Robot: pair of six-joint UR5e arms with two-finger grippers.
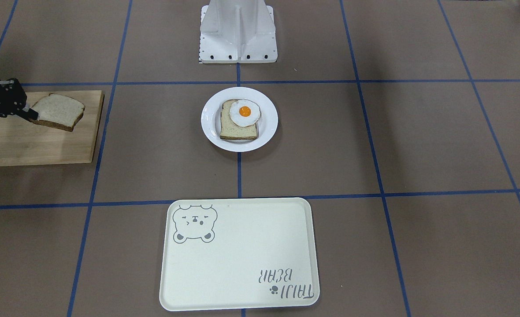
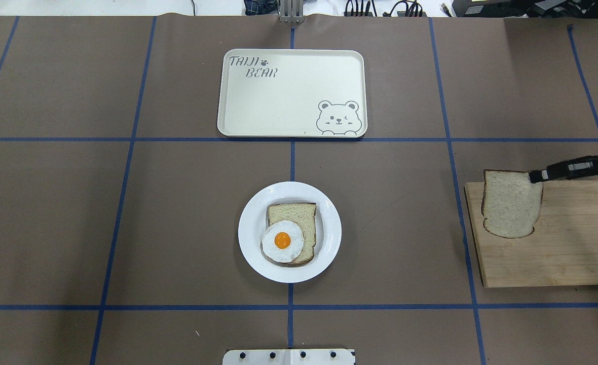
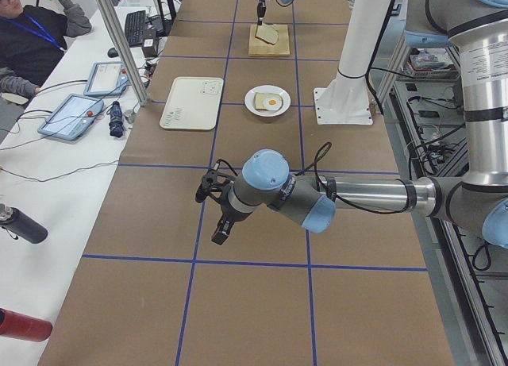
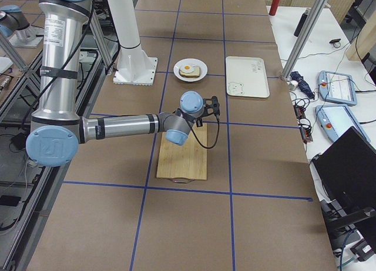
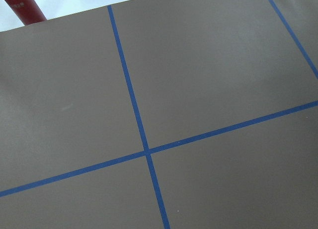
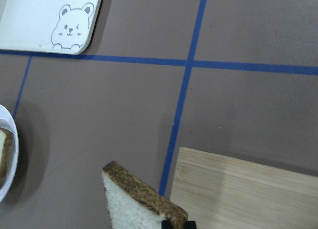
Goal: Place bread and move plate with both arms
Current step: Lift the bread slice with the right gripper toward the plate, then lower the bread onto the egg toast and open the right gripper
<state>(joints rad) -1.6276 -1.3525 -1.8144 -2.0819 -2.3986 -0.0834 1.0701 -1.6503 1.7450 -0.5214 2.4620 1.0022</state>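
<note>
The bread (image 2: 511, 209) is a plain pale slice with a dark crust. It hangs tilted just above a wooden cutting board (image 2: 557, 253), pinched at one corner by my right gripper (image 2: 536, 176), which is shut on it. It also shows in the front view (image 1: 59, 110) and in the right wrist view (image 6: 130, 205). The white plate (image 2: 251, 234) stands at the table's middle and bears another slice topped with a fried egg (image 2: 282, 240). My left gripper (image 3: 218, 223) hovers over bare table far from the plate. I cannot tell whether it is open or shut.
A cream bear tray (image 2: 289, 101) lies beyond the plate. The robot's white base (image 1: 238, 35) stands on the plate's near side. A red bottle (image 5: 24, 3) lies at the table's edge near the left arm. An operator (image 3: 32, 40) sits at a side desk.
</note>
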